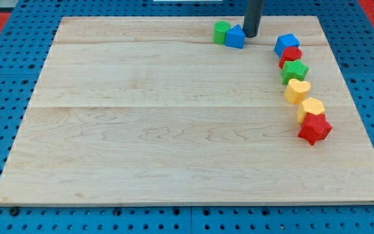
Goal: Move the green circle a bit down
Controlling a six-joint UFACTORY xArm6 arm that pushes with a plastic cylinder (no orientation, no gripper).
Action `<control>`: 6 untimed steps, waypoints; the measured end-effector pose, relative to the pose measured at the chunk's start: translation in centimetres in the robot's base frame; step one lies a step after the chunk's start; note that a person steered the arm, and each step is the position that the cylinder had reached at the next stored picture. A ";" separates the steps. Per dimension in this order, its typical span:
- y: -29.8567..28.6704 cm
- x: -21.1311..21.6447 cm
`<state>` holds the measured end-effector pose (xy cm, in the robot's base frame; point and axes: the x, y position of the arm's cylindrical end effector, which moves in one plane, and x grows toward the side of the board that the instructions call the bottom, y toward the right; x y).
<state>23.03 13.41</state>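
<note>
The green circle (pixel 221 32) sits near the view's top edge of the wooden board (pixel 141 130), touching a blue block (pixel 236 37) on its right. My tip (pixel 250 35) is just right of the blue block, close to it or touching, and about one block's width right of the green circle. The rod rises out of the view's top.
A curved row of blocks runs down the view's right side: a blue block (pixel 286 44), a red circle (pixel 291 56), a green star (pixel 295 71), a yellow heart (pixel 297 91), a yellow hexagon (pixel 311 108) and a red star (pixel 314 128).
</note>
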 end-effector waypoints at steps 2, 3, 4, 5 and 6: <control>-4.5 0.1; -5.4 3.1; -5.4 2.7; -8.7 2.4; -13.3 4.0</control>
